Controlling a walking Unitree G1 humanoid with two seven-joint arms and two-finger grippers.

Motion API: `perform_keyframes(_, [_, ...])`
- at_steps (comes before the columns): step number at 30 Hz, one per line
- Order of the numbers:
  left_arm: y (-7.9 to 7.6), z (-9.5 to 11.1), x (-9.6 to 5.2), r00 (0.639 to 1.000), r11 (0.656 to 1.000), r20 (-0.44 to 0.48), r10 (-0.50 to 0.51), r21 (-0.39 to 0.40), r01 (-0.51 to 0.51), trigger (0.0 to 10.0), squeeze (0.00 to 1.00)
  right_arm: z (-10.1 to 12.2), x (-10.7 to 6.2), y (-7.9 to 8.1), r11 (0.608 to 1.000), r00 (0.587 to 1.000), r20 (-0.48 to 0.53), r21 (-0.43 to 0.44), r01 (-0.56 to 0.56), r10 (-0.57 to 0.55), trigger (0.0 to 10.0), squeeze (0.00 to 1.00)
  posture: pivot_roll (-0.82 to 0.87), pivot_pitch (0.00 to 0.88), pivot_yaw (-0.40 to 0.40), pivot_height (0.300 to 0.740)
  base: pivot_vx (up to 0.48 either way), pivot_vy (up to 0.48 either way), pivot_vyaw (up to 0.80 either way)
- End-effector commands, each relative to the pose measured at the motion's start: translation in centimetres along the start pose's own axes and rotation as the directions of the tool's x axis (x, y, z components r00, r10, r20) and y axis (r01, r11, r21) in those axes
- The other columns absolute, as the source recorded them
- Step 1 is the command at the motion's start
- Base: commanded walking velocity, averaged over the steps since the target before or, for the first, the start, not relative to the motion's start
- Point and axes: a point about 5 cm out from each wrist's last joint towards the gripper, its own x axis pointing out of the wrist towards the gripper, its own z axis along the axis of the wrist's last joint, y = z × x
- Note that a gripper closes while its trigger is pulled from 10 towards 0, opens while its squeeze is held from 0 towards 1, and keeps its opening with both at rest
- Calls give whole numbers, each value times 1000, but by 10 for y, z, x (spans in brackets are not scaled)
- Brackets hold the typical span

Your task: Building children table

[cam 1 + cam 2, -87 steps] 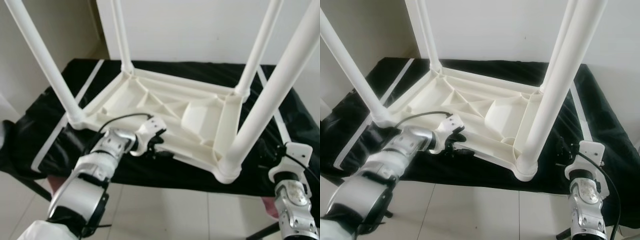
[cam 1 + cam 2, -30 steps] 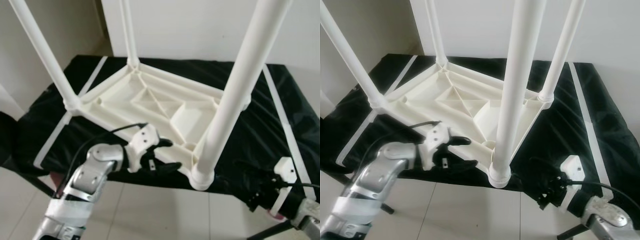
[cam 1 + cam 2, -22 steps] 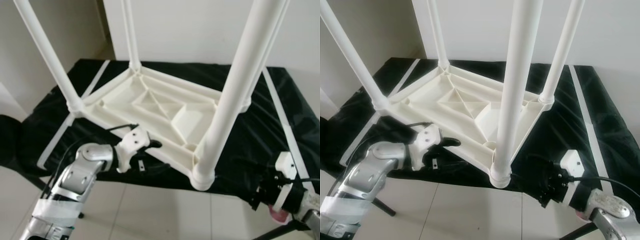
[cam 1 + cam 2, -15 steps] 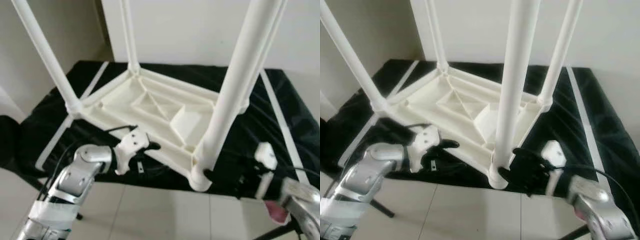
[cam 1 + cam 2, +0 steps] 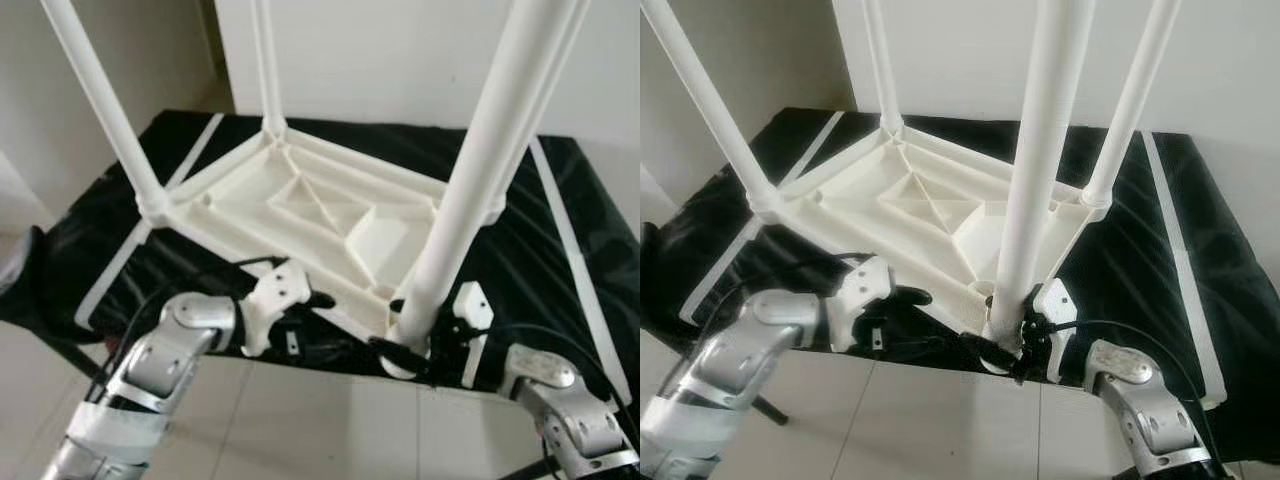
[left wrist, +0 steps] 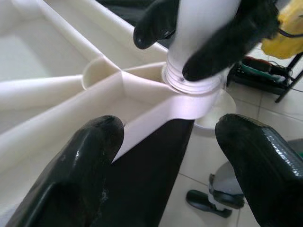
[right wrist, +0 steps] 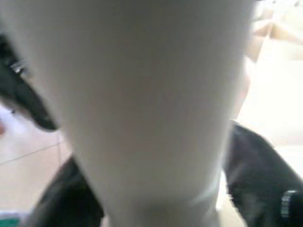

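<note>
White children's table [image 5: 330, 215] lies upside down on a black-covered surface [image 5: 540, 230], legs up. The right gripper [image 5: 1012, 350] pinches the base of the near right leg [image 5: 1040, 170]. The left gripper [image 5: 300, 318], fingers spread, sits at the table's near edge.

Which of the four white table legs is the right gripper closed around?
The near-right leg, at the corner nearest the robot. The right gripper clasps its base; the other three legs stand untouched.
</note>
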Motion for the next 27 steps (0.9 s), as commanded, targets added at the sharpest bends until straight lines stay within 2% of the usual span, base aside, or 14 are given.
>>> perform_keyframes(1, [3, -1, 4, 1000, 1000, -7, 8, 12, -8, 10000, 0, 1, -6, -13, 997, 997, 4, -23, 77, -77, 0, 0, 12, 51, 11, 740, 0, 0, 0])
perform_keyframes(7, [8, 1, 12, 999, 999, 9, 44, 26, -44, 10000, 0, -2, -14, -25, 989, 989, 1, -33, 146, -146, 0, 0, 5, 49, 8, 740, 0, 0, 0])
perform_keyframes(12, [12, 7, 25, 997, 997, 56, 55, 51, -58, 10000, 0, -4, -16, -33, 971, 971, 7, -36, 238, -238, 0, 0, -13, 46, -1, 740, 0, 0, 0])
perform_keyframes(13, [13, 7, 28, 996, 996, 61, 66, 50, -70, 10000, 0, -4, -18, -34, 958, 958, 9, -28, 286, -286, 5059, 0, -19, 43, -2, 740, 0, 0, 0])
perform_keyframes(14, [14, 7, 29, 995, 996, 64, 73, 49, -76, 10000, 0, -4, -19, -35, 947, 947, 11, -22, 320, -320, 5059, 0, -25, 42, -3, 740, 0, 0, 0])
perform_keyframes(15, [16, 7, 31, 994, 995, 66, 87, 43, -90, 10000, 0, -5, -20, -37, 929, 929, 8, -17, 371, -370, 10000, 0, -25, 42, -3, 740, 0, 0, 0])
perform_keyframes(17, [17, 7, 33, 993, 994, 67, 95, 40, -98, 10000, 0, -6, -21, -38, 916, 916, 6, -15, 401, -401, 10000, 0, -25, 42, -3, 740, 0, 0, 0])
perform_keyframes(18, [19, 8, 35, 991, 993, 78, 109, 43, -113, 10000, 0, -8, -22, -40, 881, 881, 17, 26, 471, -472, 10000, 0, -39, 44, -5, 740, 0, 0, 0])
perform_keyframes(19, [19, 8, 35, 991, 993, 78, 109, 43, -113, 10000, 0, -8, -22, -40, 881, 881, 17, 26, 471, -472, 10000, 0, -39, 44, -5, 740, 0, 0, 0])
perform_keyframes(21, [22, 11, 39, 983, 987, 103, 154, 36, -158, 10000, 0, -13, -22, -39, 806, 808, 7, 70, 587, -589, 10000, 0, -44, 46, -8, 740, 0, 0, 0])
perform_keyframes(24, [29, 15, 44, 961, 970, 129, 245, -25, -244, 10000, 0, -15, -15, -30, 706, 709, -3, 95, 702, -705, 10000, 0, -59, 47, -5, 740, 0, 0, 0])
perform_keyframes(25, [29, 17, 48, 947, 958, 144, 286, -70, -278, 10000, 0, -17, -11, -26, 617, 621, -17, 91, 781, -783, 10000, 0, -59, 47, -2, 740, 0, 0, 0])
perform_keyframes(26, [29, 17, 48, 947, 958, 144, 286, -70, -278, 10000, 0, -17, -11, -26, 617, 621, -17, 91, 781, -783, 10000, 0, -59, 47, -2, 740, 0, 0, 0])
perform_keyframes(27, [29, 17, 49, 942, 953, 151, 300, -89, -290, 10000, 0, -18, -9, -24, 576, 579, -25, 83, 813, -815, 10000, 0, -59, 47, -2, 740, 0, 0, 0])
